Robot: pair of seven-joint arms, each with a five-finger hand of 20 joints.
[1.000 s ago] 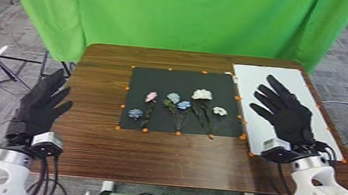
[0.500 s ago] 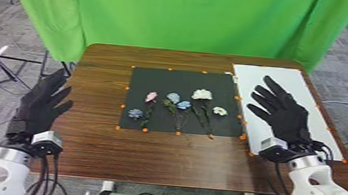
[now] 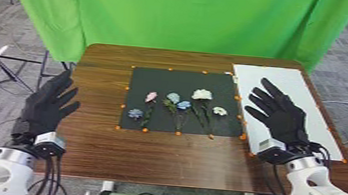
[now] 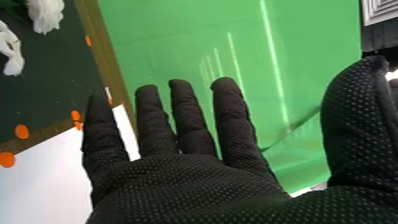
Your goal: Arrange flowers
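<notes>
While wrist view has white blooms [image 4: 44, 14], head view, pink bloom [image 3: 151, 96]

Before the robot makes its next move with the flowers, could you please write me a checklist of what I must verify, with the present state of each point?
1. Right hand empty, fingers straight: ok.
2. Left hand away from the flowers: ok, it is by the table's left edge.
3. All flower heads on the dark mat: ok.
4. Right hand above a flower: not ok, it is over the white sheet.
5. Blooms well separated: not ok, the two blue ones in the middle sit close together.
6. Stems loose from the mat, free to lift: cannot tell.
</notes>
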